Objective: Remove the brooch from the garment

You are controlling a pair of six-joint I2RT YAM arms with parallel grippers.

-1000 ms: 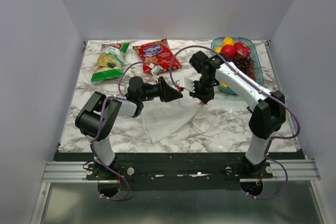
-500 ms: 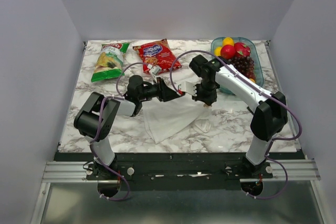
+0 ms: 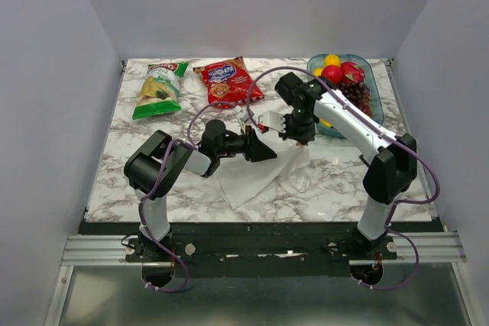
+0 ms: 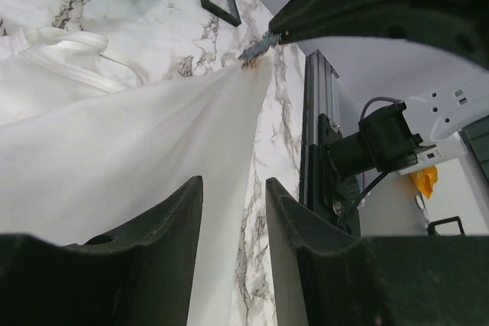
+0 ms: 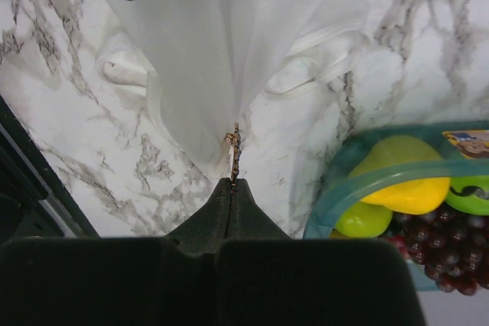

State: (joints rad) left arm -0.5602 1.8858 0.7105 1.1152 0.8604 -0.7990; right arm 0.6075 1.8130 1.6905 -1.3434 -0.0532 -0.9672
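Left hand (image 3: 267, 153) shifted rightward, half open over garment (image 3: 248, 177), right hand (image 5: 231, 183) pinching brooch (image 5: 235, 148)

Marble-pattern table (image 3: 114, 181), white with grey veins. Plain pale grey enclosure: back wall (image 3: 252, 5), left wall (image 3: 46, 112), right wall (image 3: 458, 74). Aluminium rail (image 3: 92, 248) along near edge, grey metal panel (image 3: 252, 303) below. Light even, shadows soft.

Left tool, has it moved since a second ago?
Yes. The left tool has shifted right and toward the table's near edge, farther from the red snack bag.
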